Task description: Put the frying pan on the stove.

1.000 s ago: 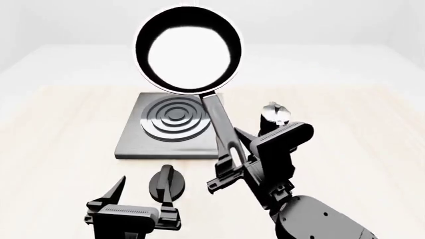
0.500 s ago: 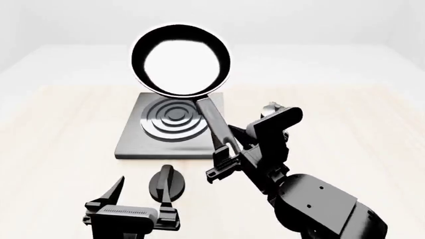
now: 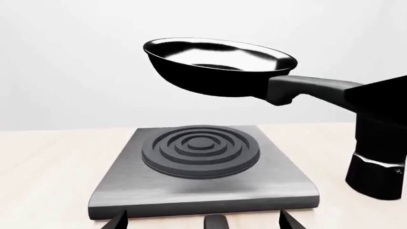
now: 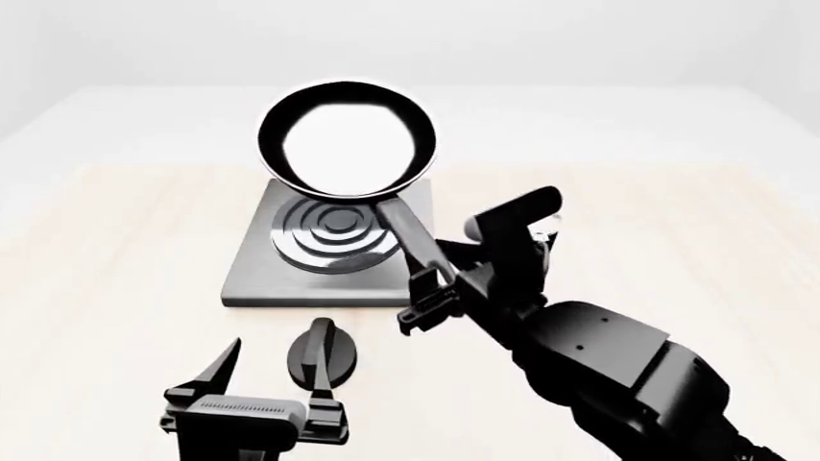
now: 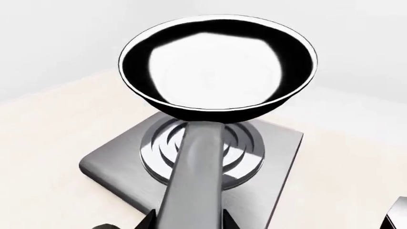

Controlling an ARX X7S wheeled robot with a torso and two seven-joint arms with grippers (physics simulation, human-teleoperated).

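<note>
The frying pan point(image 4: 346, 134) is a round glossy black pan with a long handle, held in the air above the stove point(image 4: 256, 269), a flat grey plate with dark burner rings. My right gripper point(image 4: 429, 288) is shut on the pan's handle, near the stove's front right corner. In the left wrist view the pan point(image 3: 219, 64) hovers clear above the burner rings point(image 3: 200, 150). In the right wrist view the pan point(image 5: 216, 64) is over the stove point(image 5: 279, 157). My left gripper point(image 4: 269, 379) is open and empty, low and in front of the stove.
A small black round knob point(image 4: 325, 349) lies on the light wooden table point(image 4: 115, 288) between my left fingertips, in front of the stove. A black-and-silver moka pot point(image 4: 548, 223) stands right of the stove, mostly hidden behind my right arm.
My right arm has brought the pan down and nearer, so it now hangs lower over the burner. The left gripper has not moved.
</note>
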